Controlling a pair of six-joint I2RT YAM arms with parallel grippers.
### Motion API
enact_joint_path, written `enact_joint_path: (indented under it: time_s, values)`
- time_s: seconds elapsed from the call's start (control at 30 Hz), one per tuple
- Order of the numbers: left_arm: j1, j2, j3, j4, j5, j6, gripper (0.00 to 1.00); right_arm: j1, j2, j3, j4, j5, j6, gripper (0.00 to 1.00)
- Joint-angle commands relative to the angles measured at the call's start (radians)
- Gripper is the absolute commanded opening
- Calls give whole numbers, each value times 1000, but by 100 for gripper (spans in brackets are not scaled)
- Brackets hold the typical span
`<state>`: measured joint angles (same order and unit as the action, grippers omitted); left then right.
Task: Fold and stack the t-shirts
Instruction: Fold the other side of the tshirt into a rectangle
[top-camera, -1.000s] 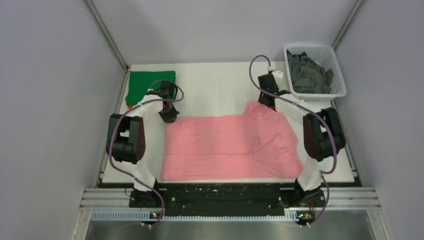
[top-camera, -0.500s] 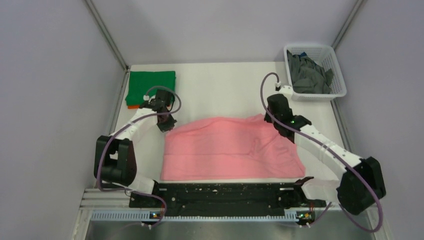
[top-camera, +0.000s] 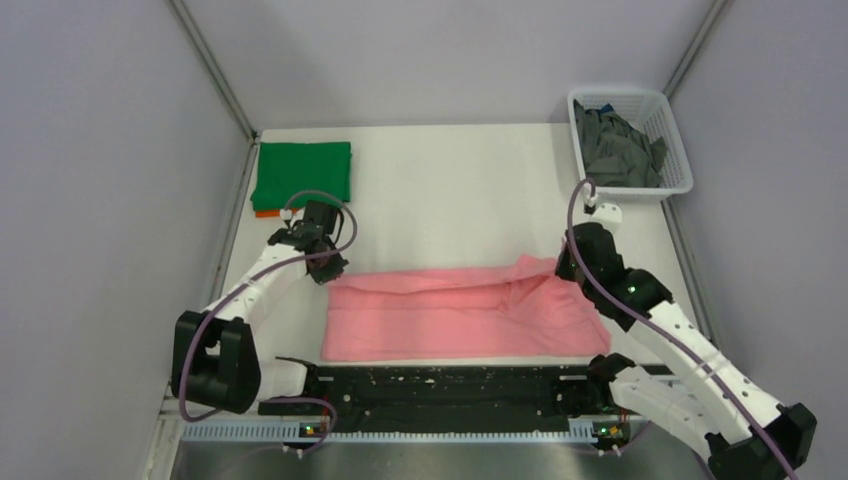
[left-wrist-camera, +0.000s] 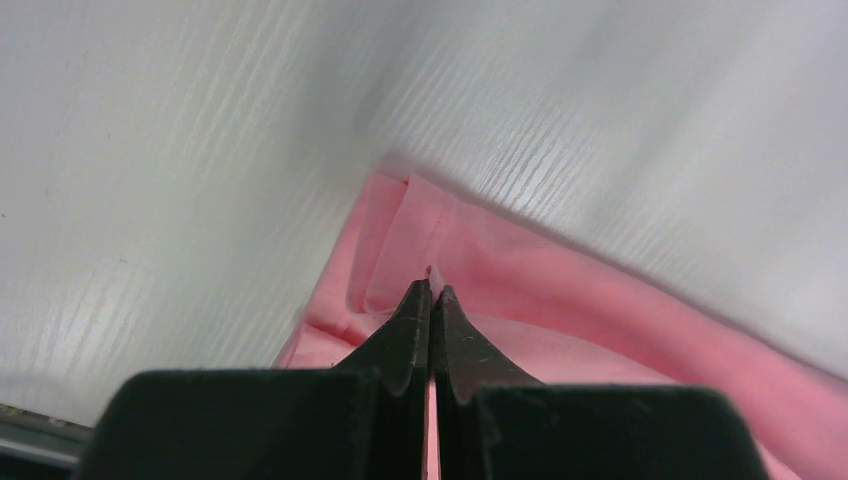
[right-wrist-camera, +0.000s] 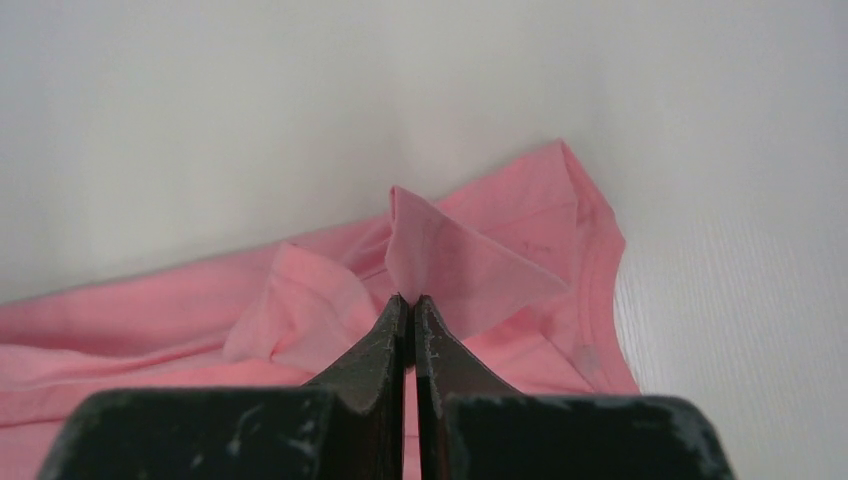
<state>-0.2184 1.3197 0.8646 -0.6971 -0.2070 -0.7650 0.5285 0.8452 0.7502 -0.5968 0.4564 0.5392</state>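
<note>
Where grey shirts (top-camera: 615, 150) fill basket (top-camera: 640, 187), green stack (top-camera: 303, 172)

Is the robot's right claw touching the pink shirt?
Touching. In the right wrist view, the right gripper is shut on a raised fold of the pink t-shirt.
</note>
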Motion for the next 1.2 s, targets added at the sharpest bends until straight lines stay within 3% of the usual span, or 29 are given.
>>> enact_joint_path:
  time_s: [0.0,0.3,0.37,0.5,0.57,0.7,0.73,0.77,0.83,0.87,1.03,1.17]
  values:
    - [-4,-73,-45,-3,-31,-14,0,14,-82,-14,-118,12,48,0]
    - [-4,-93,-91,11,-11,-17,0,13,-102,-56,-198,-15,126,0]
    - [-4,-97,-106,14,1,-19,0,13,-107,-75,-220,-67,163,8]
    - [-5,-140,-147,-30,-21,-44,14,15,-149,-126,-266,-284,230,22]
    - [-4,-181,-164,-67,-52,-65,23,15,-214,-151,-285,-374,275,31]
    - [-4,-270,-138,-178,-130,-109,57,16,-341,-163,-301,-410,283,52]
    - [-4,-292,-119,-199,-139,-112,80,15,-367,-155,-295,-410,264,59]
    - [-4,-320,-99,-215,-141,-112,96,16,-386,-148,-286,-410,242,65]
    - [-4,-352,-64,-221,-121,-98,99,15,-413,-138,-263,-395,214,82]
    - [-4,-363,-53,-209,-96,-84,99,15,-418,-140,-240,-389,202,96]
    - [-5,-352,-79,-13,188,-16,99,15,-327,-176,-38,-375,151,99]
    - [-25,-239,-125,134,395,-3,99,13,-99,-148,71,-266,79,99]
